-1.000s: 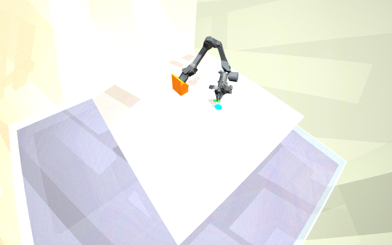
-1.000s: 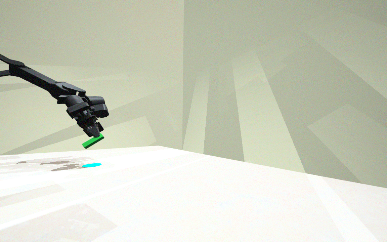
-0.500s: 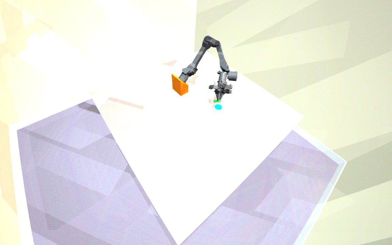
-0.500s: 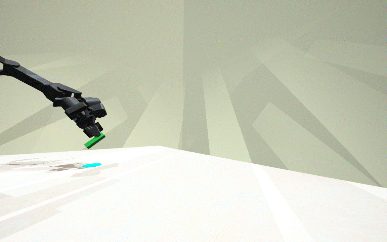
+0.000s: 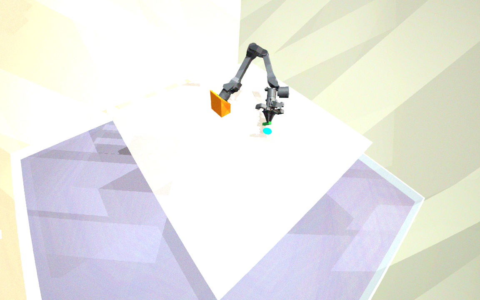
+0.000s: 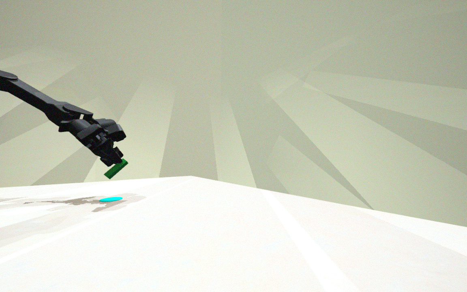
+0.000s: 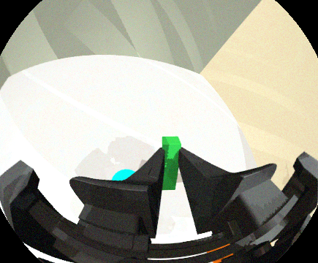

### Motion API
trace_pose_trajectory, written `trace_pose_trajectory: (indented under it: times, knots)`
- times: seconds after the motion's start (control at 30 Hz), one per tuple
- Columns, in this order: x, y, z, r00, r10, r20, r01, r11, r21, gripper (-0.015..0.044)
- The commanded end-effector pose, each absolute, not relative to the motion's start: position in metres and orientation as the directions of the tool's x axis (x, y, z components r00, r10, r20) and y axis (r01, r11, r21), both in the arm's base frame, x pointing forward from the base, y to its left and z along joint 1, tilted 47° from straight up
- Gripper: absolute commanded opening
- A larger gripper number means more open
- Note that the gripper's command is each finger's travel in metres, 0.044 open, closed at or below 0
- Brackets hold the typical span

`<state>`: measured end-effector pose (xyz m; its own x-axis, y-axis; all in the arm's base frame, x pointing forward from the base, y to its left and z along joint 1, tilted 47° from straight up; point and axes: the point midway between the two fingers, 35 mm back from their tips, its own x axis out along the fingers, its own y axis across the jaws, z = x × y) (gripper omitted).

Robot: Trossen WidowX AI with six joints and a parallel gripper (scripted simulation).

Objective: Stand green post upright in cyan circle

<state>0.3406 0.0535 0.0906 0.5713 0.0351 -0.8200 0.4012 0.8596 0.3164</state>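
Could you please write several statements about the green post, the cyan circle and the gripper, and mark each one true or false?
1. The dark parallel-jaw gripper is shut on the green rectangular post. True.
2. The green post stands upright on the white table. False: it is held in the air, tilted, above the table.
3. The flat cyan circle lies on the table with nothing standing on it. True.
4. The green post touches the cyan circle. False: the exterior view shows a gap between them.
5. An orange block sits at the arm's base. True.
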Motion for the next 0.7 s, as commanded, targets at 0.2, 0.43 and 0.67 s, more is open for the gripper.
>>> trace_pose_trajectory:
  times: [0.2,0.43,0.67]
  knots:
    - [0.3398,0.053,0.0943,0.624,-0.002,-0.782,0.419,0.845,0.333,0.0022]
    - [0.3392,0.0534,0.0969,0.656,-0.021,-0.754,0.427,0.835,0.348,0.0022]
    - [0.3383,0.0538,0.0998,0.688,-0.04,-0.725,0.433,0.824,0.365,0.0022]
